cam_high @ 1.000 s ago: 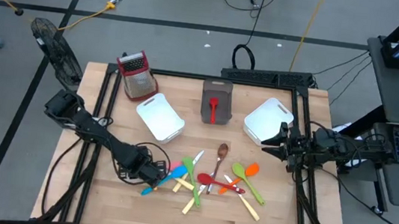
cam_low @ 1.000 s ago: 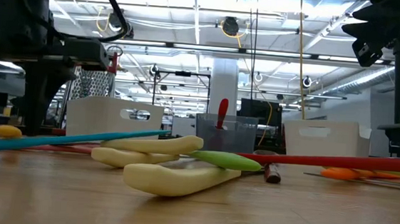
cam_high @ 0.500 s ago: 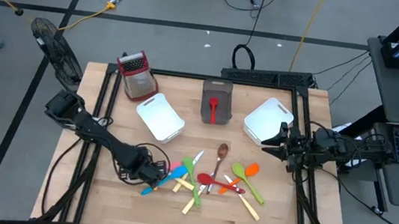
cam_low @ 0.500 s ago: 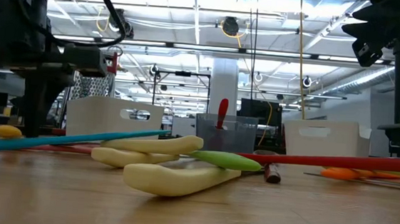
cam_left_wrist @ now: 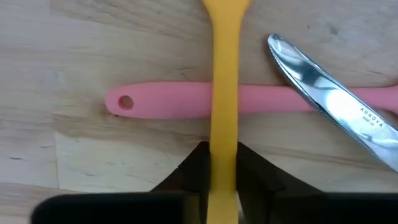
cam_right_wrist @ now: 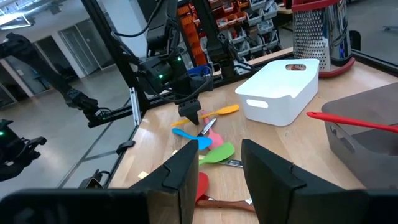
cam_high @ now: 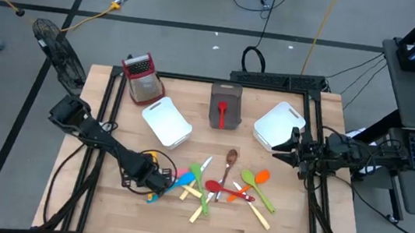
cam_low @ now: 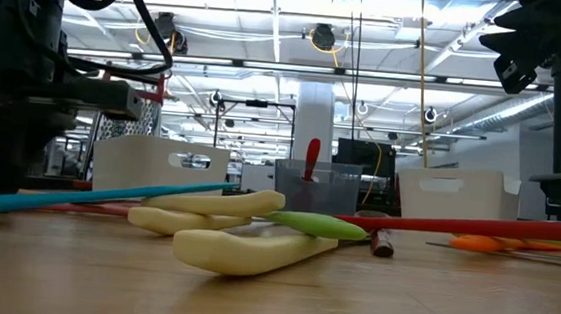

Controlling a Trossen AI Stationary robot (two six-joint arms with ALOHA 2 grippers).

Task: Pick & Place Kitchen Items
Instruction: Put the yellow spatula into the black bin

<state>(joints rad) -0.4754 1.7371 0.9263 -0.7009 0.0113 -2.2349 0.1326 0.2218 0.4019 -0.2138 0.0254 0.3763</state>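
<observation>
my left gripper [cam_left_wrist: 217, 171] is down at the left edge of the utensil pile, its two dark fingers [cam_left_wrist: 194, 168] pinching the handle of a yellow utensil [cam_left_wrist: 224, 93] between them. that yellow handle runs straight out from my grip and crosses over a pink utensil [cam_left_wrist: 186, 101] lying flat on the wooden table [cam_high: 115, 204], with a metal knife blade [cam_left_wrist: 329, 106] just beside the crossing. from above, a blue utensil [cam_high: 172, 183] lies right next to my grip, and the rest of the pile spreads toward the table's middle. my right gripper [cam_right_wrist: 214, 165] waits off at the right edge near a white bin [cam_high: 277, 126], its fingers spread and holding nothing.
</observation>
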